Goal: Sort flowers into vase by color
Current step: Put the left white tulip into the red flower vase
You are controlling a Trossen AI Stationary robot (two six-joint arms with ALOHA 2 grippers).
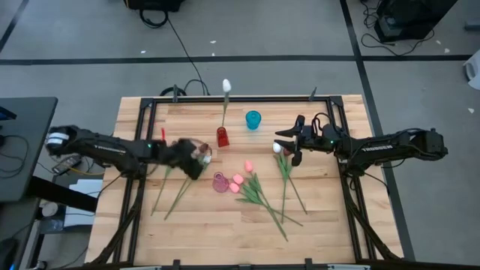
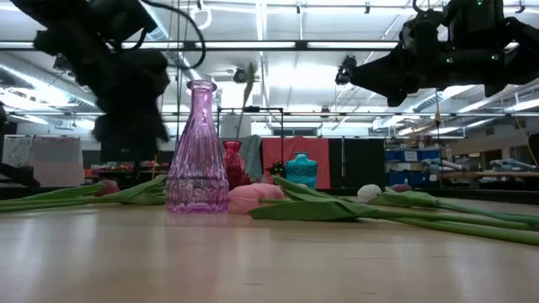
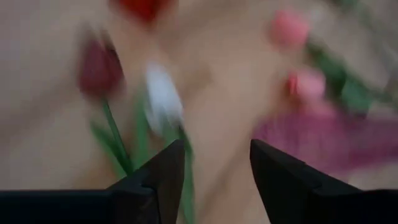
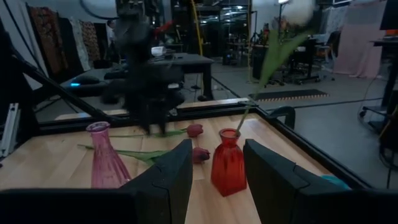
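I count three vases: red vase (image 1: 223, 136) holding one white tulip (image 1: 226, 85), teal (image 1: 253, 119), pink (image 1: 220, 182). Both grippers, left (image 1: 196, 159) and right (image 1: 289, 145), gape empty.

Table (image 1: 315, 225): pale wood planks, visible grain, smooth w/ a low satin sheen in the low view. Frame (image 1: 247, 98) round the edge: black metal bars, matt. Pink vase (image 2: 196, 151): clear tinted glass, ribbed body, glossy, light showing thru. Red vase (image 4: 228, 163): glass-like, deep red, shiny, smooth. Teal cup (image 1: 253, 119): translucent, glossy; glass or plastic, can't tell. Flowers (image 1: 259, 196): stems and leaves look like matt green plastic; pink heads (image 2: 253, 196) soft, matt, cloth-like. Left gripper (image 3: 214, 180) and right gripper (image 4: 217, 174): fingers dark plastic, smooth, dull finish. Arms (image 1: 382, 148): black, semi-matt housings. Floor (image 1: 262, 37): grey, flat, matt.
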